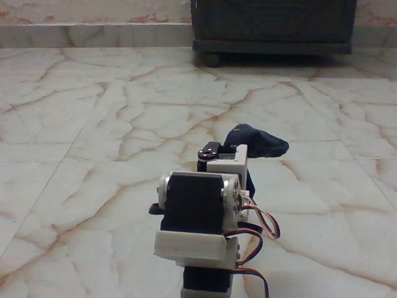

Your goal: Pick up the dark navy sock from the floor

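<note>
I see the arm from behind, reaching away over the floor of cream marble tiles with reddish veins. The dark navy sock is bunched at the tip of my gripper. It rises in a peak above the white wrist block and droops to the right. A strip of its fabric hangs down the block's right side. The sock appears held off the tiles, with the gripper shut on it. The wrist block and servo hide the fingers themselves.
A dark wooden cabinet on round feet stands against the back wall, far beyond the arm. Red, white and black wires loop out at the arm's right side. Open tiles stretch to the left and right of the arm.
</note>
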Controlling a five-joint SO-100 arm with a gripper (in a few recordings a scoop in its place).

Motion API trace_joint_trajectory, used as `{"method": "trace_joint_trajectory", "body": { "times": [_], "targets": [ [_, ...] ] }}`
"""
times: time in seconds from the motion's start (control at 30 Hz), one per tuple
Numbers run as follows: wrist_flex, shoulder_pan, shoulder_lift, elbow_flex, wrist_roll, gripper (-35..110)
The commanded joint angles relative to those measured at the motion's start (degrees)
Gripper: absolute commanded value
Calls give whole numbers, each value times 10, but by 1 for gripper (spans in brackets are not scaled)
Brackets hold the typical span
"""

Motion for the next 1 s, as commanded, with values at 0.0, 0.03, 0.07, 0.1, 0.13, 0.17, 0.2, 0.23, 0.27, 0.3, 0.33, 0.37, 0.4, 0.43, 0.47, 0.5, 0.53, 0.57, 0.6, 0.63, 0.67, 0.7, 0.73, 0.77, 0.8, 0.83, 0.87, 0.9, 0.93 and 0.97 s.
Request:
{"method": "trace_joint_trajectory", "body": {
  "times": [0.0, 0.03, 0.07, 0.1, 0.13, 0.17, 0.2, 0.23, 0.27, 0.3, 0.33, 0.37, 0.4, 0.43, 0.47, 0.5, 0.53, 0.57, 0.6, 0.63, 0.67, 0.7, 0.73, 0.77, 0.8, 0.83, 0.87, 0.9, 0.93, 0.97],
  "targets": [
    [-6, 3, 17, -1, 0, 0],
    [-6, 3, 17, -1, 3, 0],
    [-5, 2, 17, -1, 4, 0],
    [-4, 2, 17, -1, 5, 0],
    [-3, 2, 17, -1, 4, 0],
    [0, 2, 17, -1, 4, 0],
    [1, 2, 17, -1, 4, 0],
    [2, 1, 17, -1, 4, 0],
    [1, 0, 17, -1, 4, 0],
    [2, 1, 17, -1, 4, 0],
    [1, 0, 17, -1, 5, 0],
    [2, 0, 17, -1, 5, 0],
    [3, 0, 17, -1, 5, 0],
    [3, 0, 17, -1, 6, 0],
    [4, -1, 17, -1, 7, 0],
    [4, -1, 17, -1, 6, 0],
    [4, -1, 17, -1, 6, 0],
    [4, -1, 17, -1, 5, 0],
    [0, -1, 17, -1, 5, 0],
    [-2, 0, 17, -1, 6, 0],
    [-2, 0, 17, -1, 6, 0],
    [-2, 0, 17, -1, 6, 0],
    [-2, 0, 17, -1, 6, 0],
    [-2, 0, 17, -1, 6, 0],
    [-1, 0, 17, -1, 6, 0],
    [-1, 0, 17, -1, 6, 0],
    [2, 0, 17, -1, 5, 0],
    [4, 0, 17, 0, 5, 0],
    [4, -1, 17, -1, 5, 0],
    [4, -1, 17, -1, 5, 0]
  ]
}}
